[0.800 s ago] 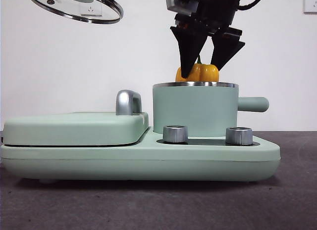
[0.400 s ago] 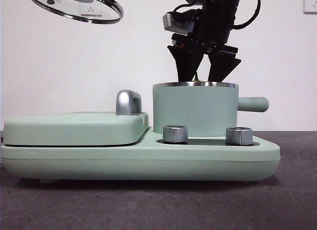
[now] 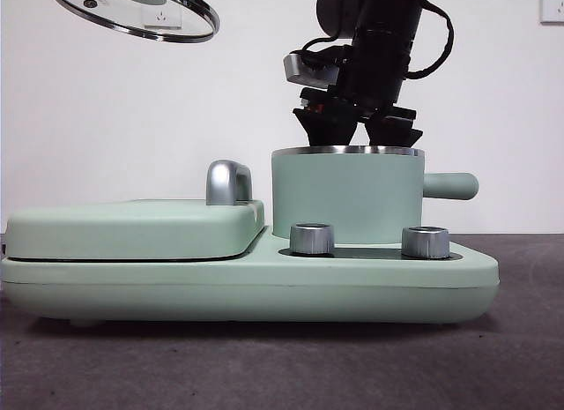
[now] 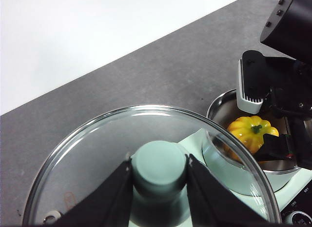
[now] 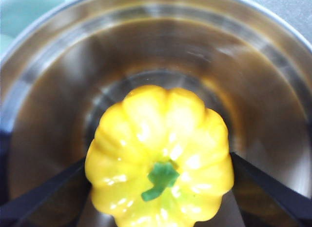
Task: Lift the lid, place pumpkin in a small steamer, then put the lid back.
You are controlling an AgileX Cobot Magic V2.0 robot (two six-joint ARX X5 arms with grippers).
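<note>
Presently holding the lid (image 3: 132, 11) high and well off to one side, clenching the left claw (image 4: 159, 163) on the mint knob (image 4: 159, 175), with the glass disc just beneath the jaws. Further right, holding the pumpkin (image 5: 158, 139) inside the steamer pot (image 3: 346, 198), reaching the right claw (image 5: 158, 161) down past the chrome rim and pressing both jaws against the pumpkin's flanks, stem up, apparently close above the steel floor. Judging by this, working on the placing step. Next, likely needing to spread those jaws, rise straight clear of the rim without dragging the pumpkin, then bring the lid across and seat it level.
</note>
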